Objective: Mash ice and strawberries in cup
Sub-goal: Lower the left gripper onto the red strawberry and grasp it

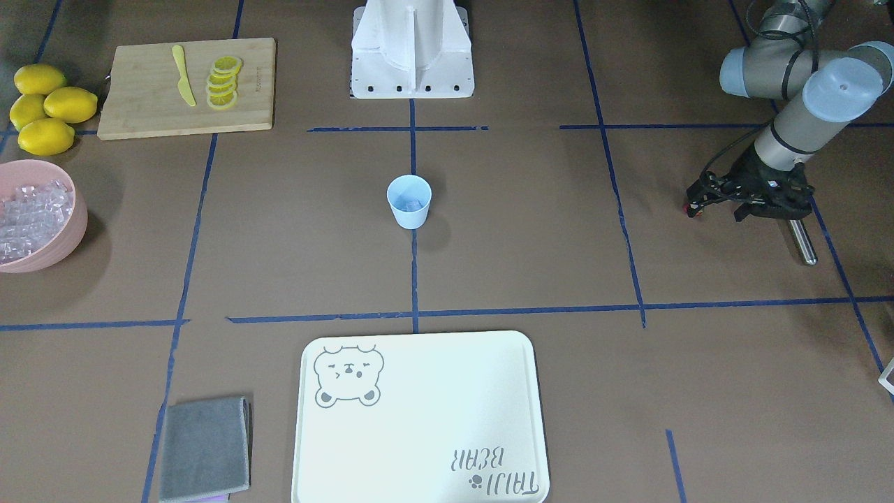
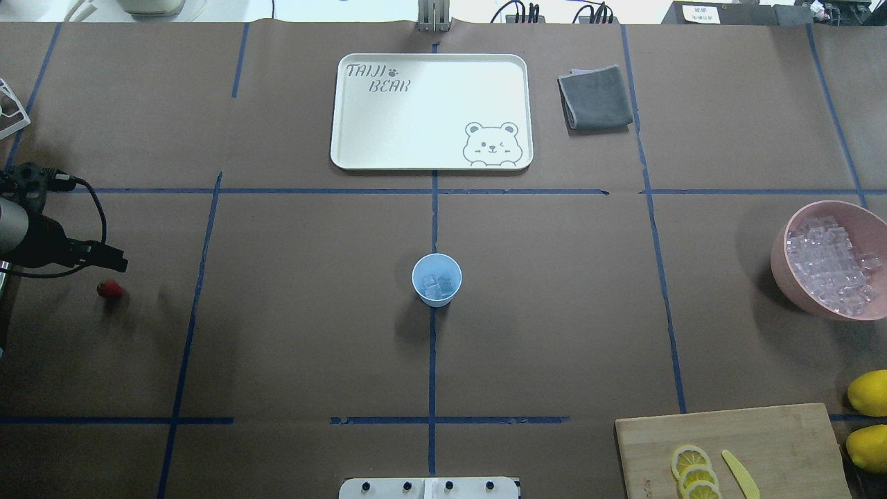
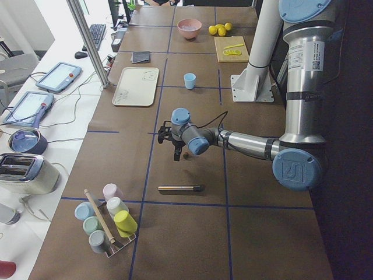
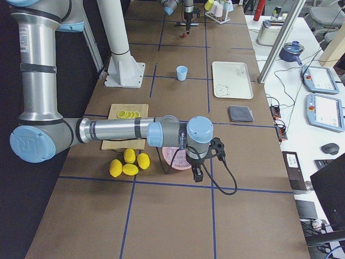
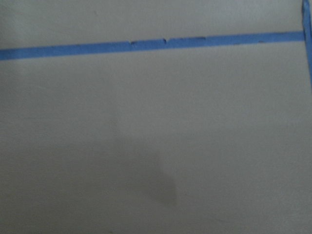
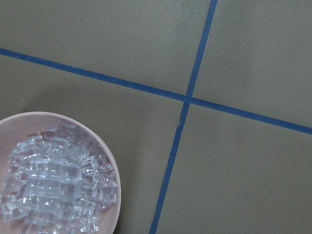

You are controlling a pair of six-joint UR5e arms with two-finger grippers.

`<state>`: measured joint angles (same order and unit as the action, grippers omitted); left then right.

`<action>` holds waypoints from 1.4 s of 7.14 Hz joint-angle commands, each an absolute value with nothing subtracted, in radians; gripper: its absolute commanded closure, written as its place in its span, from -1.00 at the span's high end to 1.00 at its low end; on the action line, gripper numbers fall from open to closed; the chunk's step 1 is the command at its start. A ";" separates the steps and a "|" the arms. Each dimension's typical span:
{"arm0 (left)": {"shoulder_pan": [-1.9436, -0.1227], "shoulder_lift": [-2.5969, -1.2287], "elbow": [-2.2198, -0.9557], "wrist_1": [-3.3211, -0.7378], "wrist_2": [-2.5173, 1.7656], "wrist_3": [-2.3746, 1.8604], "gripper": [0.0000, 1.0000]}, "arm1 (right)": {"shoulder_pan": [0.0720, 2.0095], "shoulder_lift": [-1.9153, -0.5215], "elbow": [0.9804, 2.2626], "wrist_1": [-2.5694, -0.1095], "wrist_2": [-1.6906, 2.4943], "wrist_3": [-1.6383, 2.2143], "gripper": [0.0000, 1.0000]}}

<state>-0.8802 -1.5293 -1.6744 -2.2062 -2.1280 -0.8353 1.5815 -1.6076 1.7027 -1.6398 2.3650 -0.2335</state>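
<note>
Your left fingers [image 3: 177, 154] hang low over the brown surface [image 2: 554, 312], which is marked off with blue tape lines [image 2: 432, 360]. The left fingers stand wide open, and nothing shows in their hold. The strawberry [image 2: 109, 290] lies on the surface just beside their tips, apart from them. A metal rod [image 3: 179, 188] lies flat a little farther out on the same side. Your right fingers [image 4: 198, 174] show only in the side view from the right end, wide open and holding nothing. They hover near the pink bowl [image 2: 782, 274], which is heaped with ice [image 2: 828, 267]. The cup [image 2: 436, 279] stands upright on a tape line, well apart from both sets of fingers and roughly between them, with a few cubes inside. Beyond the cup from the robot lie a pale tray [image 2: 429, 159] with a bear drawing and a folded grey cloth [image 2: 596, 97]. Near the right fingers are a wooden board [image 1: 140, 112] with lemon slices [image 1: 223, 82] and a yellow knife [image 1: 183, 75], and whole lemons [image 1: 45, 108]. Past the left fingers a rack of pastel cups [image 3: 108, 224] sits on the surface. A white side bench [image 3: 55, 125] carries tablets [image 3: 58, 76], a keyboard [image 3: 95, 34] and a toaster [image 3: 20, 172].
</note>
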 commanded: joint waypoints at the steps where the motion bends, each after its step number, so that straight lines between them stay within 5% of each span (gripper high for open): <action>1: -0.844 -1.522 -1.667 -2.210 -2.128 -0.838 0.98 | 1.582 -1.611 1.703 -1.640 2.364 -0.233 1.00; 2: -0.841 -1.520 -1.667 -2.209 -2.128 -0.836 0.92 | 1.582 -1.614 1.703 -1.638 2.364 -0.235 1.00; 4: -0.841 -1.517 -1.667 -2.206 -2.132 -0.838 -0.35 | 1.582 -1.617 1.703 -1.638 2.364 -0.235 1.00; 5: -0.839 -1.517 -1.669 -2.206 -2.129 -0.836 -0.79 | 1.582 -1.618 1.703 -1.638 2.364 -0.233 1.00; 7: -0.839 -1.516 -1.683 -2.206 -2.129 -0.834 -0.99 | 1.583 -1.620 1.706 -1.637 2.364 -0.230 1.00; 10: -0.845 -1.551 -1.797 -2.043 -2.129 -0.834 -1.00 | 1.583 -1.621 1.713 -1.637 2.368 -0.227 1.00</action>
